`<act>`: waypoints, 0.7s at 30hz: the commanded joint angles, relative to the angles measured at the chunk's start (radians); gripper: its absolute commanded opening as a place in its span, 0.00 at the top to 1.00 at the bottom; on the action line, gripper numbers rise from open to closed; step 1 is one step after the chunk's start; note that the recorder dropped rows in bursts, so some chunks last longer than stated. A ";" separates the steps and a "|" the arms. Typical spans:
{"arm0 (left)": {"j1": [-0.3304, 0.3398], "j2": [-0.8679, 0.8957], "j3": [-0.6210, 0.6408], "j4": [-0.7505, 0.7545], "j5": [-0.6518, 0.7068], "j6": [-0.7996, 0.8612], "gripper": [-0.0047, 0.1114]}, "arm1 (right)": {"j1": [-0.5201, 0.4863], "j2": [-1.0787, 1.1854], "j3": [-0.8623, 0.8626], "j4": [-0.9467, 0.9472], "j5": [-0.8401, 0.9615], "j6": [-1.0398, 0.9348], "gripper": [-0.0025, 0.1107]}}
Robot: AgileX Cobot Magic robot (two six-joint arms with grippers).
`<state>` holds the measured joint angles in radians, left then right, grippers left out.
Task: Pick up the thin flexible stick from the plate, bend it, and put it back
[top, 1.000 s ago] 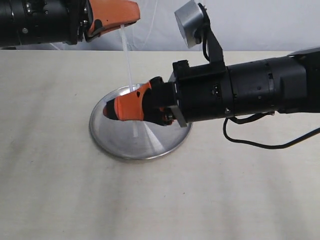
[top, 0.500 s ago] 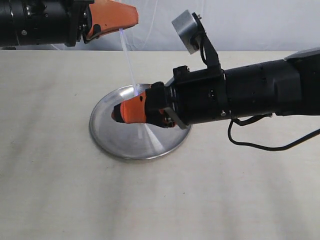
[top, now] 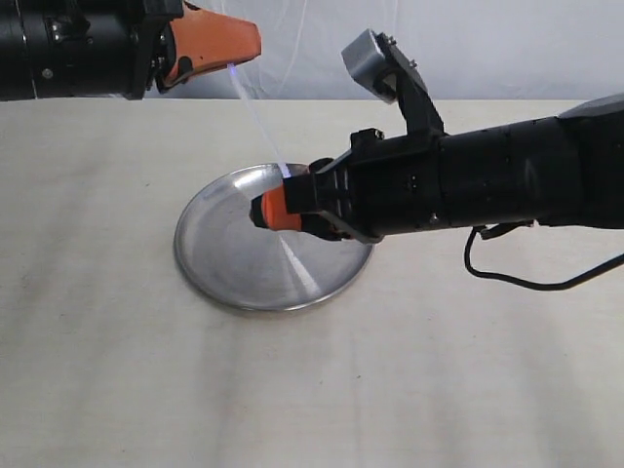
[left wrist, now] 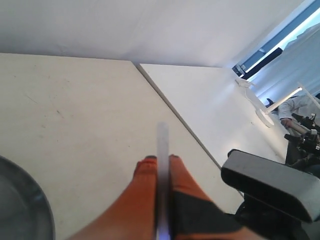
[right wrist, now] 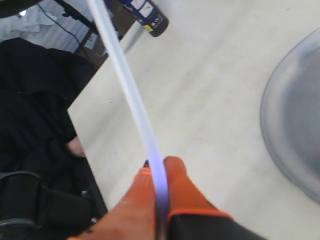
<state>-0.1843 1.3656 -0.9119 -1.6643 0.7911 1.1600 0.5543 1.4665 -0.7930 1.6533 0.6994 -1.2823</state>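
Stick [top: 257, 119] slants through the air above the plate [top: 219, 278], slightly bowed, not touching it. Left gripper [top: 249, 46], high above the plate's far rim, pinches its upper end; right gripper [top: 265, 208], well above the plate, has its fingers clamped on the lower end.

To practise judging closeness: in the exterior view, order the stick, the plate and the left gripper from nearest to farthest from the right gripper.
From the right gripper:
1. the thin flexible stick: touching, its lower end clamped in that gripper.
2. the left gripper: up at the left, clamping the stick's other end.
3. the plate: well below it.
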 commanded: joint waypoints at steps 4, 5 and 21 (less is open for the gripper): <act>-0.008 -0.003 0.057 0.087 0.053 0.006 0.96 | -0.005 -0.015 -0.058 0.091 -0.093 0.001 0.99; -0.008 -0.003 0.057 0.087 0.051 0.006 0.96 | -0.005 -0.015 -0.060 0.091 -0.105 0.001 0.99; -0.150 0.030 0.057 0.082 -0.120 0.027 0.96 | -0.005 -0.015 -0.071 0.091 -0.183 0.001 0.99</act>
<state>-0.3214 1.3770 -0.8700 -1.6334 0.7302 1.1860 0.5400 1.4745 -0.8390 1.7179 0.4132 -1.2743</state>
